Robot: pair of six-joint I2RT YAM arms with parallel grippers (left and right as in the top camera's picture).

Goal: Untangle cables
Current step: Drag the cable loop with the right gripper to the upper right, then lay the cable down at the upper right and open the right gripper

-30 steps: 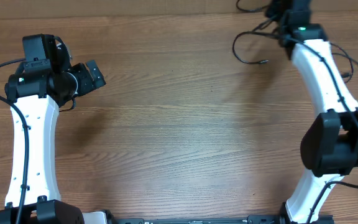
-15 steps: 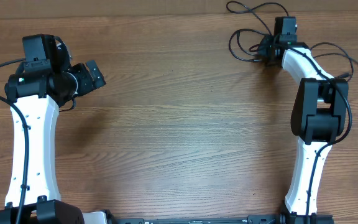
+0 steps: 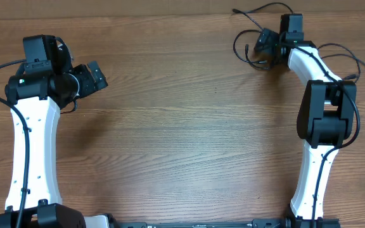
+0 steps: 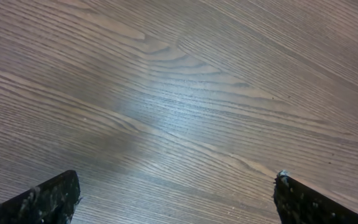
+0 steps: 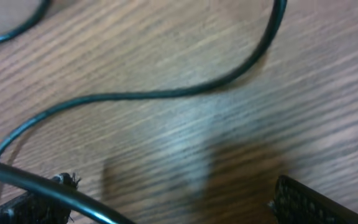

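Our right gripper (image 3: 263, 45) has just opened wide, letting the cables (image 3: 236, 45) fall in loose loops on the table (image 3: 182, 126). Our left gripper (image 3: 95, 74) hangs wide and empty. The untangling looks unfinished.

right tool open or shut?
Open. The right tool has its fingertips wide apart in the wrist view; the cable lies loose on the table ahead.

Lab bench — wood-grain table (image 3: 182, 126), two robot arms (image 3: 30, 145).

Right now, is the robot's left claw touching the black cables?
Apart. The overhead view shows the left claw on one side and the cables far across the table, with nothing joining them.
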